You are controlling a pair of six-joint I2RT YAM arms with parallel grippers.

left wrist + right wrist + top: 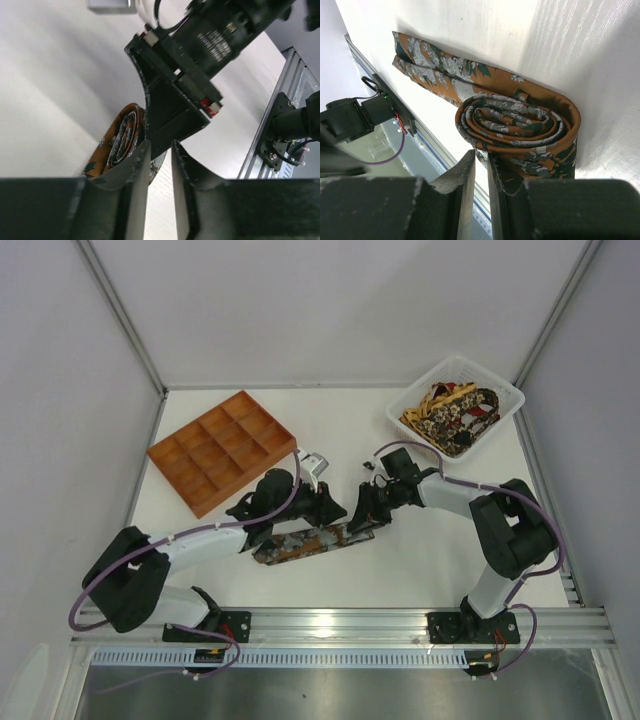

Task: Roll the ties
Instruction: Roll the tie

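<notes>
Half-rolled rust-orange tie (305, 541) lying toward the table's 6 o'clock edge.
The right gripper (481, 156), jaws almost closed, pinches the coil (520, 125) at the tie's 3 o'clock end. The left gripper (160, 146) stands narrowly apart, holding nothing.

The tie (520, 120) on the white tabletop (420, 550) is rust-orange, patterned with grey-white flowers and dark green leaves. The compartment tray (222, 452) at far left is plain orange. The basket (492, 378) at far right is white; the ties (450, 415) in it show busy prints of black, yellow and touches of red.
</notes>
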